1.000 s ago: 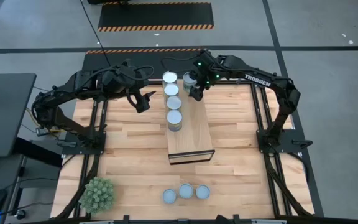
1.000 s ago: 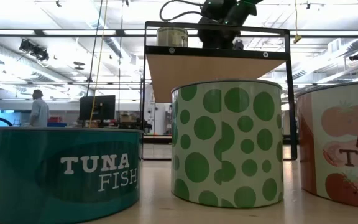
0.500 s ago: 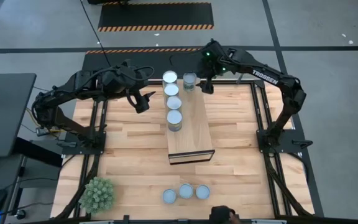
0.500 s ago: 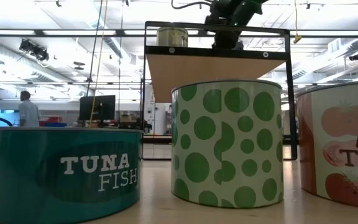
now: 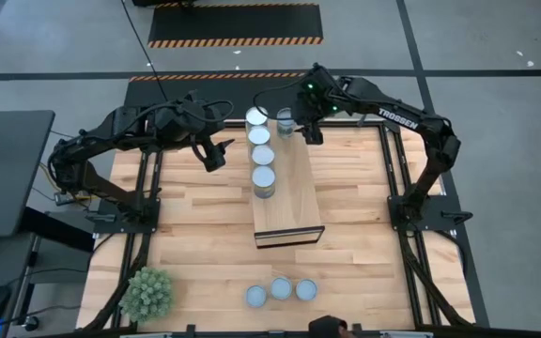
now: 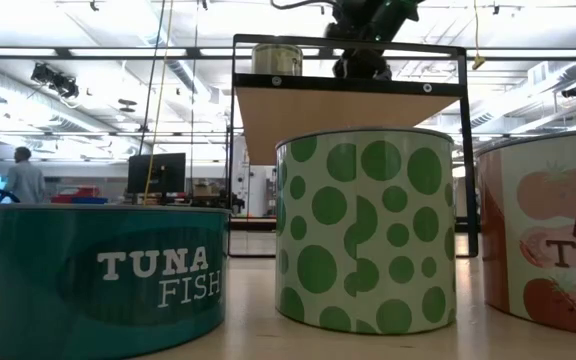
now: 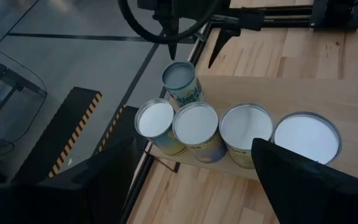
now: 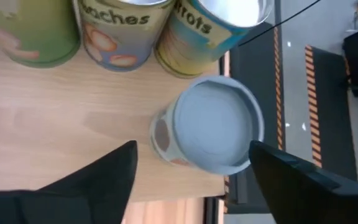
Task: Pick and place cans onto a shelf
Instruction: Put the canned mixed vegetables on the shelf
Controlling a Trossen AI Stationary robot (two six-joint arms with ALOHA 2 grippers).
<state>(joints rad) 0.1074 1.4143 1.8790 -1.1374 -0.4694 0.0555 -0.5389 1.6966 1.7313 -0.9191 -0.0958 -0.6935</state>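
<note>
Five cans on the shelf, three left on the tabletop.

Near the front edge, three cans [image 5: 281, 289] wait on the tabletop [image 5: 195, 244]. Farther back, four stand in a row on the shelf [image 5: 292, 202], a fifth can [image 5: 285, 120] beside them. The right gripper [image 5: 312, 131], jaws spread, hovers over it. The left gripper [image 5: 216, 155] waits, jaws spread.

floor: grey concrete [image 5: 496, 56] | hazard-striped mat [image 5: 235, 25] | ceiling strip lights [image 6: 98, 52]

teal can [image 6: 98, 275]: "TUNA FISH" | right arm [image 5: 397, 117]: "TROSSEN" (other txt partial)
</note>
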